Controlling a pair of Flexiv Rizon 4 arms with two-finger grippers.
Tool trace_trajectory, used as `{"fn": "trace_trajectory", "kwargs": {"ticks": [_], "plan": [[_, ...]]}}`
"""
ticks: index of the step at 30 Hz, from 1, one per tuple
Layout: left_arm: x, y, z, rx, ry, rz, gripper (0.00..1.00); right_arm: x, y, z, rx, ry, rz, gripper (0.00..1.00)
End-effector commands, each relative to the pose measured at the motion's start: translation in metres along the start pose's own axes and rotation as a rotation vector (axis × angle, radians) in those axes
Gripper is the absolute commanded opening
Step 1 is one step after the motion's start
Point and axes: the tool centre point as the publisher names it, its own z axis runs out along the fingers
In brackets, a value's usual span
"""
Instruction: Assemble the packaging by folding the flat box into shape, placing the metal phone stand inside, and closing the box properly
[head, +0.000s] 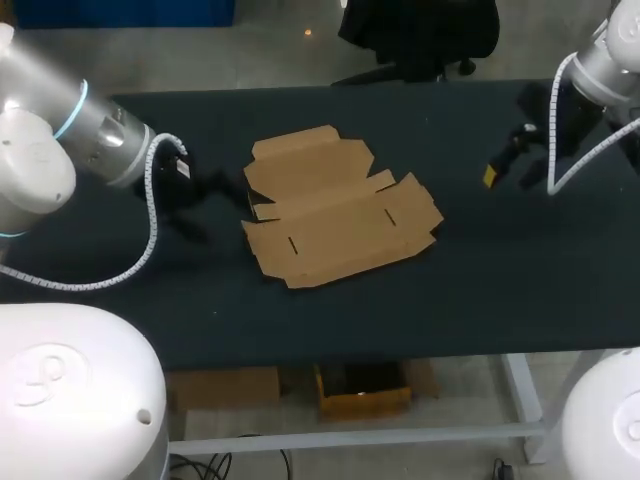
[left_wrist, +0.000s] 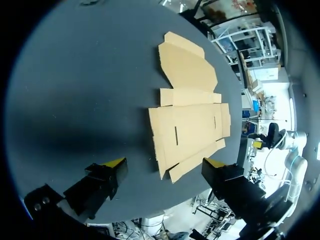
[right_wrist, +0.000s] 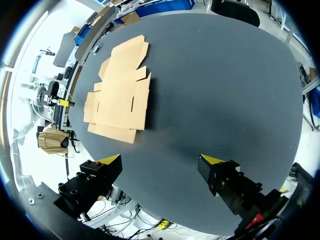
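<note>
Two end effectors are held above the desk (head: 480, 290), one to each side of the flat cardboard box blank (head: 335, 210), and neither is in contact with it. The fingers of the left end effector (left_wrist: 164, 162) are spread wide apart with nothing gripped. The fingers of the right end effector (right_wrist: 161, 159) are likewise spread and empty. The blank is laid fully open near the middle of the desk, with all panels and flaps flat and two slots visible in its larger panel. The left end effector is the nearer of the two; the right is well apart from the blank. The metal phone stand is partly visible at the far left end of the desk.

The folding step is judged not yet begun. For the next move, an outer flap edge would probably have to be lifted from the desk surface. Because the board lies flush, a shallow approach at the edge is likely required. The main panel should be held down by the other end effector so that sliding is prevented.
</note>
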Motion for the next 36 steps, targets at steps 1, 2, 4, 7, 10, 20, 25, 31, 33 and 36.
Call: {"fn": "trace_trajectory", "kwargs": {"ticks": [1,2,4,7,10,20,25,31,33,36], "plan": [[-0.007,-0.002,0.025,-0.004,0.033,0.005,1.0,0.001,-0.004,-0.003,-0.008,0.002,-0.001,1.0],[-0.008,-0.003,0.03,-0.008,0.032,0.006,1.0,0.001,-0.004,-0.003,-0.008,0.002,-0.002,1.0],[-0.007,-0.004,0.037,-0.026,0.042,0.003,1.0,0.001,-0.004,-0.003,-0.007,0.001,-0.004,1.0],[-0.006,-0.005,0.044,-0.031,0.043,0.006,0.95,0.002,-0.004,-0.003,-0.005,0.001,-0.006,1.0],[-0.006,-0.006,0.049,-0.034,0.06,0.009,0.86,0.001,-0.005,-0.003,-0.006,0.004,-0.006,1.0],[-0.011,-0.014,0.062,-0.03,0.101,-0.004,0.62,0.002,-0.006,-0.002,-0.006,0.011,-0.009,1.0],[-0.012,-0.017,0.07,-0.044,0.117,-0.016,0.49,0.002,-0.006,-0.001,-0.002,0.011,-0.009,1.0],[-0.011,-0.021,0.08,-0.068,0.124,-0.035,0.41,0.003,-0.005,0.0,0.001,0.014,-0.009,1.0],[-0.01,-0.022,0.083,-0.077,0.117,-0.042,0.36,0.003,-0.005,0.0,0.002,0.015,-0.008,1.0],[-0.01,-0.024,0.086,-0.085,0.106,-0.051,0.13,0.003,-0.005,0.0,0.004,0.016,-0.006,1.0]]}}
